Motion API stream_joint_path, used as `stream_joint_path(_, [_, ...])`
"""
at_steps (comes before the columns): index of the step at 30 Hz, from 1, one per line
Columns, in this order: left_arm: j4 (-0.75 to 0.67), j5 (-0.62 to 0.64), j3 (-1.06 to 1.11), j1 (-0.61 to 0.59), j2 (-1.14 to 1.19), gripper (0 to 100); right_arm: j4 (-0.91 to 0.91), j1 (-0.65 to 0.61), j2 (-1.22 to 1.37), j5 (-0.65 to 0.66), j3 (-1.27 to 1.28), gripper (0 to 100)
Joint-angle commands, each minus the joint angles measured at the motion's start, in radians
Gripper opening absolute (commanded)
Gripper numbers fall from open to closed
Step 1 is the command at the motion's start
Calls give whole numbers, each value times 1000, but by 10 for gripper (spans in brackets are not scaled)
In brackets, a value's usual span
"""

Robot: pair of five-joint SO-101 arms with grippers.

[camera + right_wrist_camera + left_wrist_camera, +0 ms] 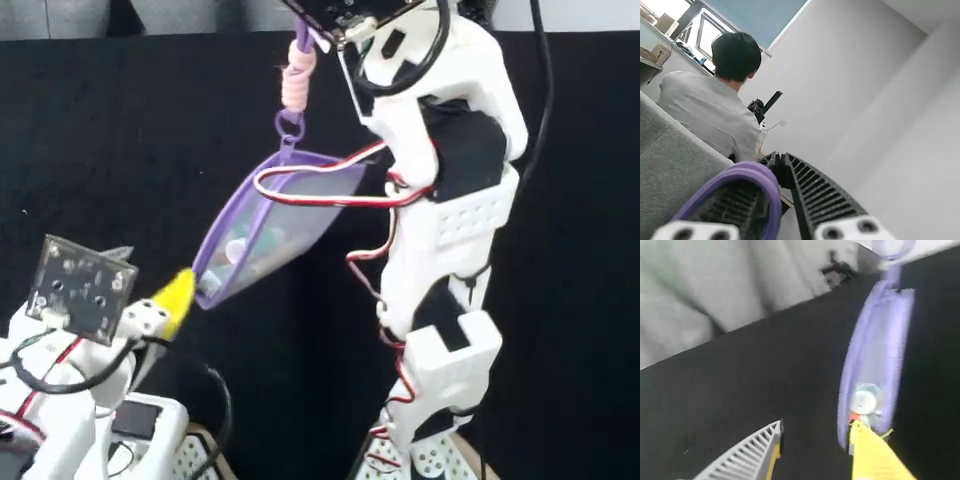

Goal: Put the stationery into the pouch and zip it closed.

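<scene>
**Arm hoists pouch [270, 225] off the table**

The right arm [450, 200] stands tall, the right gripper [776, 161] clamped on the loop [755, 175] at the pouch's 12 o'clock. At 8 o'clock the left gripper [817, 432], jaws apart, has its yellow finger [875, 455] at the low corner.

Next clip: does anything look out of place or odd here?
Yes. The pouch hangs in the air, tilted, dangling from its strap, which the right gripper clamps high up. An arm's red and white cable crosses the pouch's face in the high view. The left gripper is open at its lower corner.
</scene>
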Motion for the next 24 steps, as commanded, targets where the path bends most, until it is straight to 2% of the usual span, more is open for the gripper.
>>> stream_joint_path(1, [26,-8,-142,133,86,223,0,43,-47,-11,-36,11])
stream_joint_path(12, [26,-78,-90,150,181,224,2,63,-45,-11,-35,11])
stream_joint_path(19, [26,-29,-266,432,110,223,-31,25,-10,-11,-36,11])
stream_joint_path(24, [28,101,-189,559,95,223,-35,-14,16,-11,-38,11])
